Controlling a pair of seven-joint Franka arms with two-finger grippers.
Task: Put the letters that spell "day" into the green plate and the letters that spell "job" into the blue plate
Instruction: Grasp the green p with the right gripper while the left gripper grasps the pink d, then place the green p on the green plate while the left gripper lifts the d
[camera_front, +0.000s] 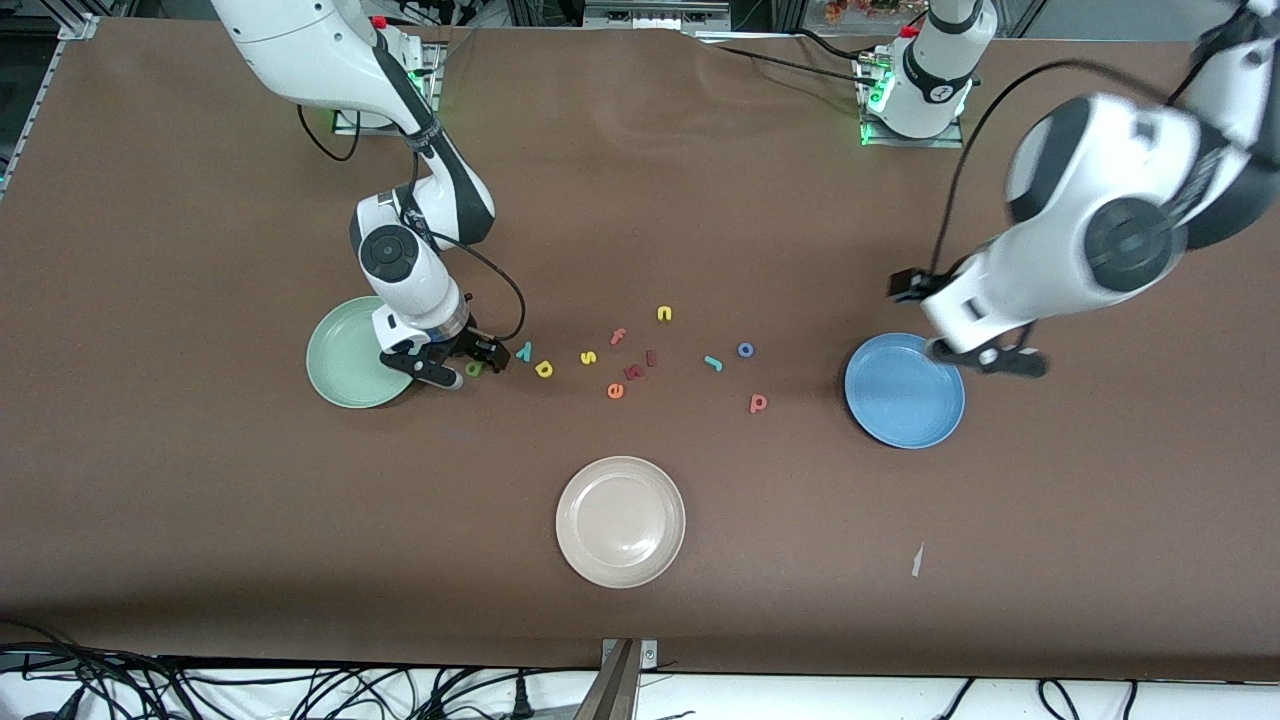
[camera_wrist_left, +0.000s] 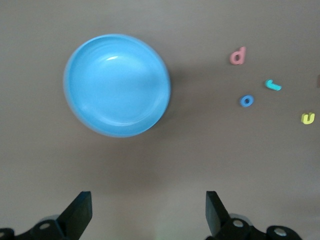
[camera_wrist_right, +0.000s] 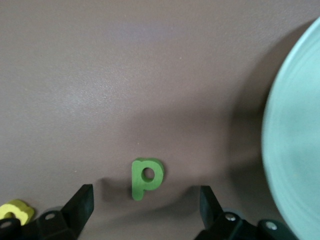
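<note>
where foam "d" (camera_wrist_right: 146, 177) lies, matte tabletop (camera_front: 200, 500)

table (camera_front: 200, 500): plain brown, no pattern
green plate (camera_front: 340, 355): pale mint green
blue plate (camera_front: 905, 395): medium blue, brighter sky blue in the left wrist view
beige plate (camera_front: 620, 521): beige-white with a glossy sheen
"d" (camera_wrist_right: 146, 177): dark green
"y" (camera_front: 524, 350): cyan
"a" (camera_front: 544, 369): yellow
"s" (camera_front: 588, 357): yellow
"n" (camera_front: 664, 314): yellow
"f" (camera_front: 618, 337): pink
"e" (camera_front: 615, 391): orange
"j" (camera_front: 713, 363): teal
"o" (camera_front: 745, 350): blue
"b" (camera_front: 758, 403): red-pink
right gripper (camera_wrist_right: 146, 207): black fingers
left gripper (camera_wrist_left: 149, 212): black fingers
arms (camera_front: 1090, 240): white shells with black joints
</note>
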